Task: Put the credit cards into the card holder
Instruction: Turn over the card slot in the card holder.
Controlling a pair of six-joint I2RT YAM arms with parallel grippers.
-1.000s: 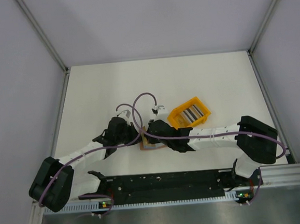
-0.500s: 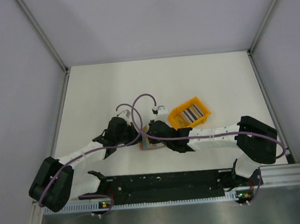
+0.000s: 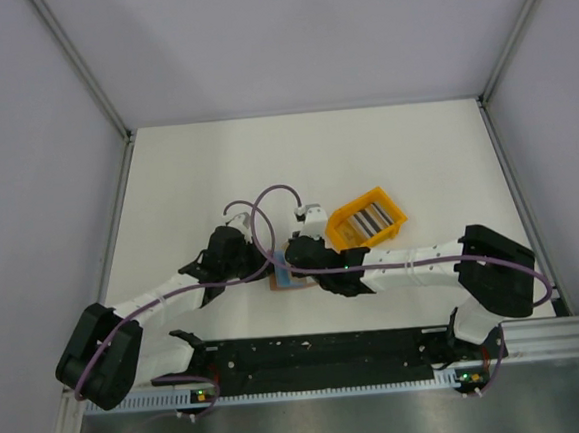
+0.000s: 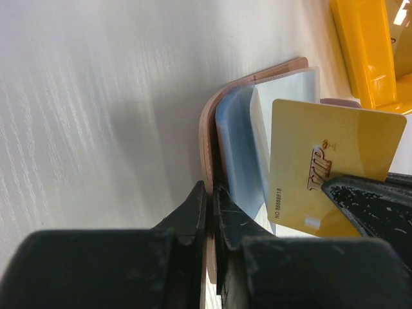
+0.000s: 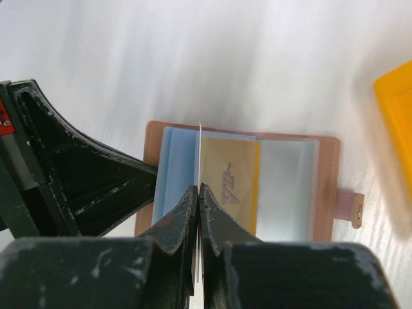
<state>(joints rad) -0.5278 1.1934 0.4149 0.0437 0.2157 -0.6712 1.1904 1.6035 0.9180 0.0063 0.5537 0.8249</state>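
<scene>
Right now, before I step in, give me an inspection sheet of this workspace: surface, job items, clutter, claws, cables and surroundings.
Surface: white table with a faint wood grain.
Job's things: tan-brown leather-like card holder lies open, clear sleeves up. A gold plastic card marked VIP stands on edge over it; whether it has entered a sleeve cannot be told. More thin cards stand on edge in the tray.
Clutter: bright yellow plastic tray, beside the holder and apart from it.
Claws: left claw shut on the holder's edge; right claw shut on the gold card.
Cables: purple cables loop above both wrists.
Surroundings: pale walls, aluminium frame posts; nothing else seen.
</scene>
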